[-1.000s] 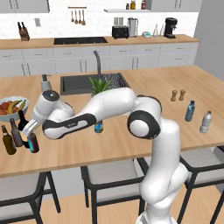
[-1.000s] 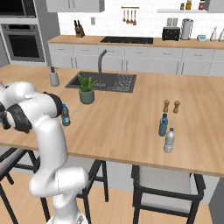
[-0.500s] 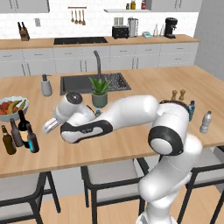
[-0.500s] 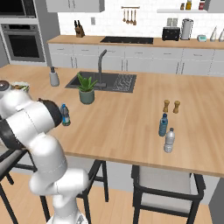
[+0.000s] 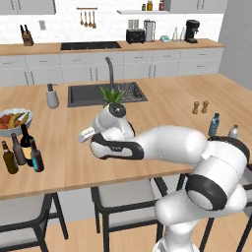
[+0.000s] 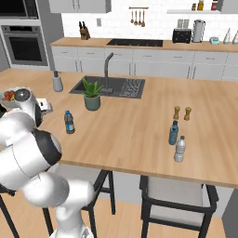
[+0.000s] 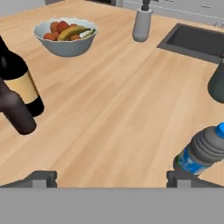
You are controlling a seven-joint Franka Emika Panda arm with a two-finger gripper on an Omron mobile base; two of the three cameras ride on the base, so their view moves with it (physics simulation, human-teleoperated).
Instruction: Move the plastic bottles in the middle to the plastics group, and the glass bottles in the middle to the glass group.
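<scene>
The black wine bottle (image 5: 25, 140) and the slim dark beer bottle (image 5: 35, 156) stand at the counter's left end. Close beside them are the amber bottle (image 5: 8, 158) and the grey-brown bottle (image 5: 18, 150) of the glass group. My gripper (image 5: 85, 135) hangs open over the counter's middle, right of those bottles, with nothing between its fingertips (image 7: 40, 178). In the hand view the small water bottle (image 7: 203, 151) with the blue label lies close at the lower right, and the wine bottle (image 7: 18, 83) is at the left. The water bottle (image 6: 69, 122) stands upright beside the arm. The plastics group, a blue bottle (image 5: 213, 124) and a clear one (image 5: 233, 131), stands far right.
A fruit bowl (image 5: 12, 121) sits behind the glass bottles. A soap dispenser (image 5: 51, 96), the sink (image 5: 103, 93) and a potted plant (image 6: 92, 94) lie at the back. Salt and pepper shakers (image 5: 200, 107) stand near the plastics group. Stools stand below the counter's front edge.
The open gripper has drawn away from the glass bottles at the left end and swung right toward the counter's middle. The bottles stay where they stood.
</scene>
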